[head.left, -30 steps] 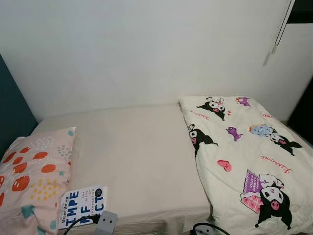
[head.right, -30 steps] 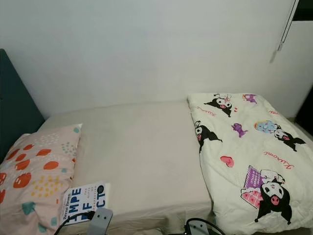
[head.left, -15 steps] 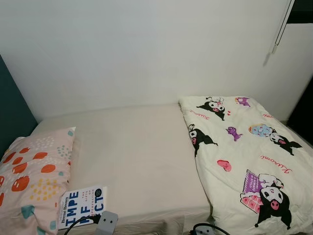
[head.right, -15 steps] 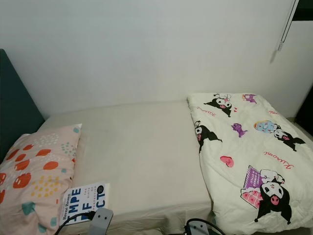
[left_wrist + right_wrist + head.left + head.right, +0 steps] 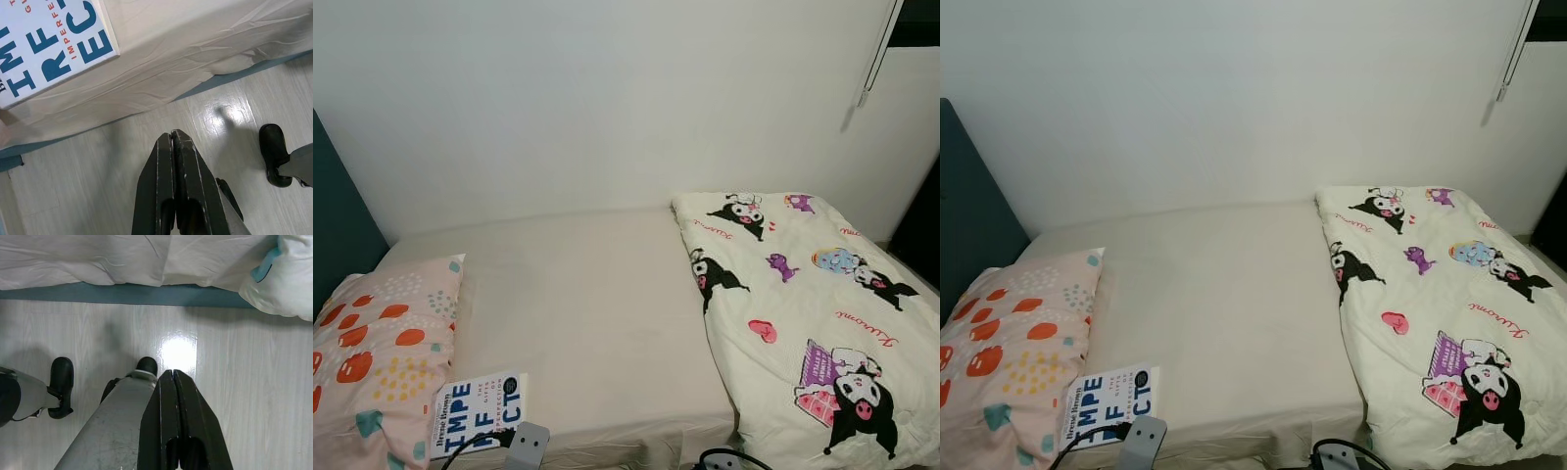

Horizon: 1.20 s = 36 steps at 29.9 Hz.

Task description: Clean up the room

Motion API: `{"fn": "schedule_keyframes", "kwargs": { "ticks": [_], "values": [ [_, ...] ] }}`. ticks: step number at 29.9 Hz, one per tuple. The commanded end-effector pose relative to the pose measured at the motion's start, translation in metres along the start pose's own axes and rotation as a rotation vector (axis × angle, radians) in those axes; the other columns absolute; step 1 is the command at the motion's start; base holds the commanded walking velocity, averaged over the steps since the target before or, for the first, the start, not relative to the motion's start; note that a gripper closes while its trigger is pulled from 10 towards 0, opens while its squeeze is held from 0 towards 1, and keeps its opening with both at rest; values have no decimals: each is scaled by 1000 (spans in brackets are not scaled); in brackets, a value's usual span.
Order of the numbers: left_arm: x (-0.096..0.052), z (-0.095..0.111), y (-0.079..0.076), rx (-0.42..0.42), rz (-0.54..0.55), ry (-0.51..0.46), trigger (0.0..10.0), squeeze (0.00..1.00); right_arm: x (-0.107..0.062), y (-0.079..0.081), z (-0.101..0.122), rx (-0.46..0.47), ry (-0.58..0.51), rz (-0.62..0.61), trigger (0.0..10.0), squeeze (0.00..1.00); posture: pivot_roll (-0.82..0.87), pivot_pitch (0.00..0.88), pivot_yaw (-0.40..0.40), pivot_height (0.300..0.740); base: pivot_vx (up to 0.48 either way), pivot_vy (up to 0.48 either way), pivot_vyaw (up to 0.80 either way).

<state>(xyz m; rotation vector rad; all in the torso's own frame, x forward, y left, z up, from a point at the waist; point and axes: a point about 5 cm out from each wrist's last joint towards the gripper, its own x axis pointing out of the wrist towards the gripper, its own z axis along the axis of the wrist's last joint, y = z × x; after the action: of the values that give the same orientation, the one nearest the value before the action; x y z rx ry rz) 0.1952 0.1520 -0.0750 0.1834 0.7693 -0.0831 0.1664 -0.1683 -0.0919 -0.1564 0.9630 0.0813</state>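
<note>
the robot stands at the side of the bed [image 5: 597, 323], looking down on it. a book [image 5: 478, 411] lies flat at the near edge of the mattress, its cover up, touching the corner of the pillow [image 5: 382, 362] at the head end. a quilt [image 5: 803, 323] is bunched over the foot half, leaving the middle of the sheet bare.

both arms hang low beside the bed. the left claw [image 5: 172, 139] points at the floor [image 5: 98, 171] just off the mattress edge, fingers pressed together and holding nothing; the book's corner sits close above it in the left wrist view. the right claw [image 5: 172, 377] is likewise closed and empty, aimed at the floor near the robot's own feet.

the step in hand looks like clearing the book off the bed, and the left arm is the nearer one. to do it well, the claw should part first, then rise level with the mattress edge and come in from the side where the book overhangs least sheet. a thin flat book on soft bedding gives little to bite, so pinching the near edge works better than pressing down from above. keep clear of the pillow corner so it is not dragged along. the quilt can be spread afterwards.
</note>
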Motion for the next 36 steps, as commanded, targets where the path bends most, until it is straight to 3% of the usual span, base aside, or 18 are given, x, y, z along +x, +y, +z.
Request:
{"fn": "schedule_keyframes", "kwargs": {
  "ticks": [1, 36],
  "values": [
    [-2, -6, -3, 5, -8, 20, 10000, 0, -1, 2, -5, -12, 25, -1, 10000, 0, 16, 0, 6, 740, 0, 0, 0],
    [-2, -6, -4, 3, -7, 21, 10000, 0, -2, 0, -16, -63, 86, -1, 10000, 0, 13, 0, 6, 740, 0, 0, 0]
  ]
}}
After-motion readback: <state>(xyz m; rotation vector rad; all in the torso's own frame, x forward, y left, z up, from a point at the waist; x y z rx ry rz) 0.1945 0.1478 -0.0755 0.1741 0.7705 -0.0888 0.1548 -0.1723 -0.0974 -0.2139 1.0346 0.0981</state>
